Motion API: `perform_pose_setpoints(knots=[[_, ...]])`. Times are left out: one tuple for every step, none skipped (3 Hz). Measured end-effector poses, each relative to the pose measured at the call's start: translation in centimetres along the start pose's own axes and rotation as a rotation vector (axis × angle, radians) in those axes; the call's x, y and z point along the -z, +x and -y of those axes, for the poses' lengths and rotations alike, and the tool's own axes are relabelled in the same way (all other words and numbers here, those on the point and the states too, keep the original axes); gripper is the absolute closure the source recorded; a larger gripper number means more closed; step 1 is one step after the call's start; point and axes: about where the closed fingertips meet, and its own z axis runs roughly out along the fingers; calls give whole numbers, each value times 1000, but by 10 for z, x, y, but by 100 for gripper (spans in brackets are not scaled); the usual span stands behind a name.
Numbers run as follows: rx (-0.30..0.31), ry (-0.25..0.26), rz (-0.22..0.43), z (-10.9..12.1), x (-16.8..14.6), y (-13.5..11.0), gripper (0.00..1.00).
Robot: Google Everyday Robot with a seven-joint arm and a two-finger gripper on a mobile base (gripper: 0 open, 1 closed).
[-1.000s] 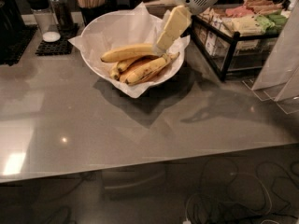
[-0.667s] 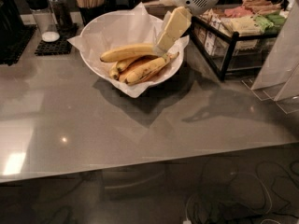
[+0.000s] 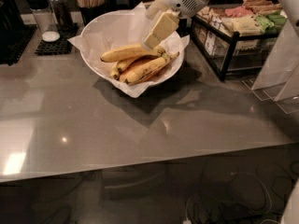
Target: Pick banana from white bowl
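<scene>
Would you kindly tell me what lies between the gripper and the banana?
Nothing shows in the camera view: the gripper, low over the white bowl, is still above the banana at its right end.

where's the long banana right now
In the camera view the banana lies atop the other bananas in the white bowl, upper centre, the gripper above its right end.

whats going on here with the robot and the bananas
A robot arm's gripper is above the white bowl on the counter, over the right end of the top banana. That banana lies on the other bananas in the bowl and is not yet lifted.
</scene>
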Motion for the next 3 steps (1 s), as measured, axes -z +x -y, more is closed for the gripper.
perform_pose_setpoints(knots=[[59, -56, 22, 7, -38, -19, 15], [104, -102, 31, 10, -71, -32, 14], [120, -122, 31, 14, -94, -35, 15]])
